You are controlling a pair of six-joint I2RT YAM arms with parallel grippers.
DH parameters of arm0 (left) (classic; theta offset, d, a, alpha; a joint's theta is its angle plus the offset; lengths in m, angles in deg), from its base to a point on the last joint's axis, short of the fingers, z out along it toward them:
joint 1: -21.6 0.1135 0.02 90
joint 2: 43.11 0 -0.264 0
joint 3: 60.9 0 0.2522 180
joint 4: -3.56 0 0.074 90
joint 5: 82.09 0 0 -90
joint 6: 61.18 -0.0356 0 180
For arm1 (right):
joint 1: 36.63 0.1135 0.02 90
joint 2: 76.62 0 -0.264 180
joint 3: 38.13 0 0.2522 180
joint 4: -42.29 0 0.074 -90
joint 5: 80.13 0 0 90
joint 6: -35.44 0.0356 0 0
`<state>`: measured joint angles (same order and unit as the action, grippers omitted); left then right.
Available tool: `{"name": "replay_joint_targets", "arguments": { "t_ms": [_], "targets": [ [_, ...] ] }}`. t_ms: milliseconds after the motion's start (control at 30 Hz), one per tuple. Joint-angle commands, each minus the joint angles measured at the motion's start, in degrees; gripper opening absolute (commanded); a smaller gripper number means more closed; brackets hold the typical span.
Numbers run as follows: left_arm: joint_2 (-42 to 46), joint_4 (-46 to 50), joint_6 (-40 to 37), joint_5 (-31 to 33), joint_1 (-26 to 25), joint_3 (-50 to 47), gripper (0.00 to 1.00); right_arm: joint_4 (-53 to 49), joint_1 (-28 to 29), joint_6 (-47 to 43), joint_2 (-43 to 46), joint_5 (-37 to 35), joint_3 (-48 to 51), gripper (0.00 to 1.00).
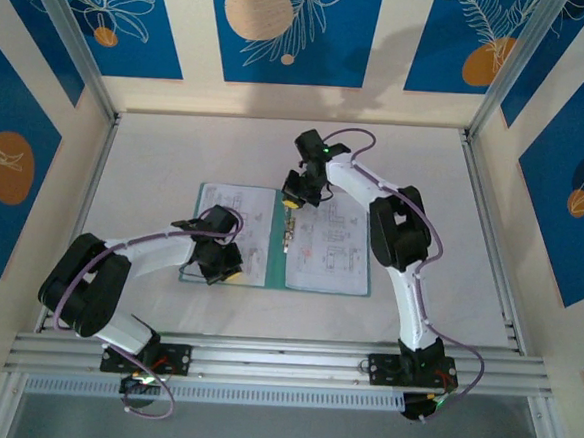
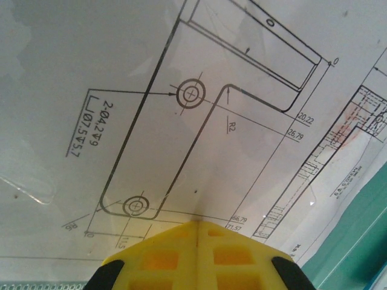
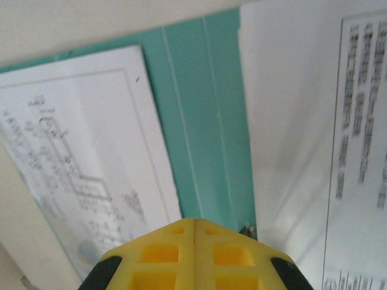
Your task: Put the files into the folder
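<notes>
Folder (image 3: 205, 121) open, files (image 1: 335, 247) on both halves. Left hand (image 1: 223, 266) closed at near-left edge; right hand (image 1: 291, 203) closed over spine.

The folder (image 1: 278, 274) is seen lying open and flat on the white table (image 1: 176, 161), its teal spine bared between two printed files: the left sheet (image 1: 257, 222) is spread on one half and the right sheet (image 1: 332, 247) on the other. The left gripper (image 1: 226, 267) is held low over the near part of the left sheet, while the right gripper (image 1: 293, 201) is set at the spine's far end.
</notes>
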<state>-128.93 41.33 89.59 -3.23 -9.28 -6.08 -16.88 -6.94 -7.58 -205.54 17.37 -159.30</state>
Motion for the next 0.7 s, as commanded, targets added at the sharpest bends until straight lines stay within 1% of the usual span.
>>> {"name": "replay_joint_targets", "arguments": {
  "t_ms": [0,400,533,667],
  "targets": [
    [-2.27,0.69,1.49,2.89,0.82,-2.94,0.00,-0.26,0.63,0.26,3.83,3.67,2.85,0.00],
    [-2.86,-0.99,2.14,1.94,0.83,-3.00,0.00,4.10,1.60,2.13,14.16,6.35,18.12,0.00],
    [-2.92,-1.40,2.33,1.66,0.78,-2.99,0.00,4.27,1.30,2.87,18.77,3.77,20.83,0.00],
    [-3.07,-2.28,3.20,1.13,0.24,-3.04,0.00,3.66,0.21,5.68,24.13,-0.83,24.04,0.00]
  ]
}}
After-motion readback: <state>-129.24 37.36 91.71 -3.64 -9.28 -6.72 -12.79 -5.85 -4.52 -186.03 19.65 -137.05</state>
